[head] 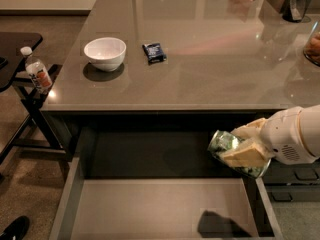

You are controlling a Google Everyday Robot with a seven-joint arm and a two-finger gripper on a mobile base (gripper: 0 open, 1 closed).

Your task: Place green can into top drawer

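Observation:
The green can lies tilted in my gripper, whose pale fingers are shut around it. The gripper comes in from the right on a white arm and holds the can in the air over the right side of the open top drawer. The drawer is pulled out below the desk edge and its flat grey bottom shows the can's shadow near the right wall.
On the grey desk top stand a white bowl and a small dark blue packet. A water bottle sits on a black stand at the left. Dark drawers with handles lie at the right.

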